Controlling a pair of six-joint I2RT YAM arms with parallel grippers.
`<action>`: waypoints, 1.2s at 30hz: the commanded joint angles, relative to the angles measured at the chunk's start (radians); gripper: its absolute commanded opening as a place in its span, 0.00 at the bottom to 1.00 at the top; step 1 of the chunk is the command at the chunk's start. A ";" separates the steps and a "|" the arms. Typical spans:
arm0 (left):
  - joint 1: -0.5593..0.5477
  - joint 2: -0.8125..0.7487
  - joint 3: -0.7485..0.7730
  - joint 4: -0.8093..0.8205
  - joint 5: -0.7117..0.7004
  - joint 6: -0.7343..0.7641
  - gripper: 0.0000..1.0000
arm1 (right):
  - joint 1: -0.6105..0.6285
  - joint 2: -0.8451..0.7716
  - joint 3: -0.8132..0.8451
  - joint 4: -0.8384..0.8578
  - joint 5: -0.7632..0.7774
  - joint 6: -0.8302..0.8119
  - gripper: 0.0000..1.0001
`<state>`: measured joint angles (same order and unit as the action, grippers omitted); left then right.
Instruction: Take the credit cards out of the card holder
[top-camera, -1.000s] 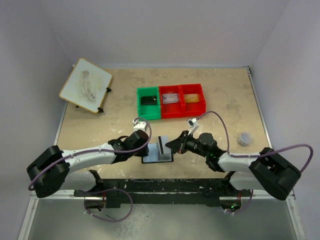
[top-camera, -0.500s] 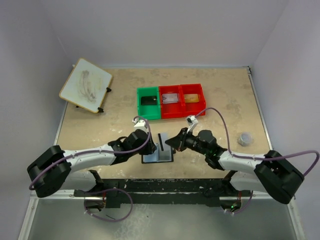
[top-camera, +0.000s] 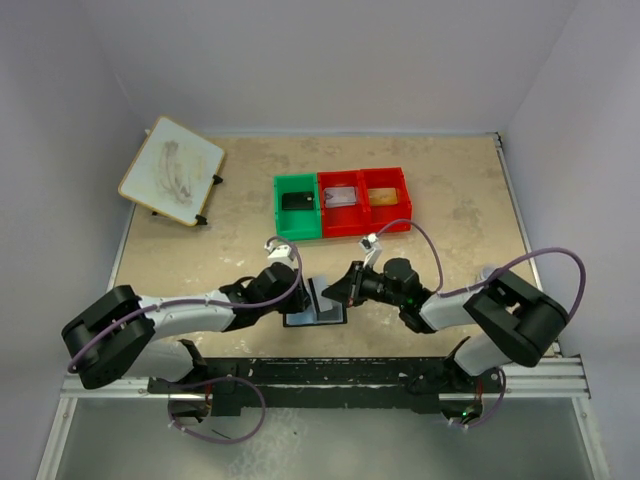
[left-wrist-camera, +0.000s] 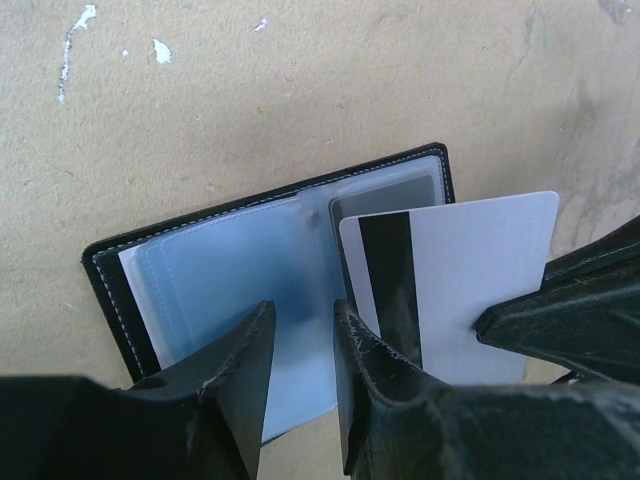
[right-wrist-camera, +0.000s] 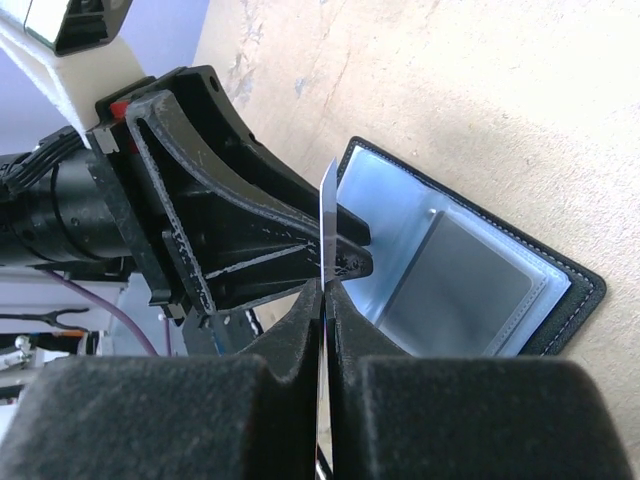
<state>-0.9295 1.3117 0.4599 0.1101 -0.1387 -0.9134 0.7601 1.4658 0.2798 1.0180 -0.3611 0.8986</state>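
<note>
The card holder (top-camera: 326, 318) lies open on the table between the arms, black outside and pale blue inside (left-wrist-camera: 230, 270). My right gripper (top-camera: 338, 290) is shut on a credit card (left-wrist-camera: 460, 280). The card is white with a black stripe and is held just above the holder's right half, seen edge-on in the right wrist view (right-wrist-camera: 326, 215). A grey card (right-wrist-camera: 455, 285) sits in the holder's right pocket (left-wrist-camera: 390, 195). My left gripper (left-wrist-camera: 300, 320) is over the holder's middle. Its jaws stand a narrow gap apart with nothing between them.
A green bin (top-camera: 297, 205) holding a dark object and a two-part red bin (top-camera: 364, 200) stand behind the holder. A tilted white board (top-camera: 172, 170) sits at the back left. The two grippers are close together over the holder (right-wrist-camera: 250, 230).
My right gripper has moved a little left and forward with the card, and its elbow has swung inward. The card now leans instead of standing upright. The left arm has barely moved.
</note>
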 joint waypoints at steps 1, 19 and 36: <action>-0.005 0.005 0.008 0.122 0.035 -0.034 0.28 | 0.007 0.051 0.023 0.149 -0.063 0.062 0.04; -0.005 0.000 0.001 0.102 0.028 -0.028 0.26 | 0.007 0.022 0.070 -0.095 0.028 0.029 0.09; -0.005 -0.205 -0.014 -0.059 -0.140 -0.009 0.27 | 0.005 -0.292 0.149 -0.563 0.360 -0.178 0.00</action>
<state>-0.9310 1.2182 0.4507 0.0811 -0.1776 -0.9318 0.7612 1.2850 0.3481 0.6613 -0.2043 0.8734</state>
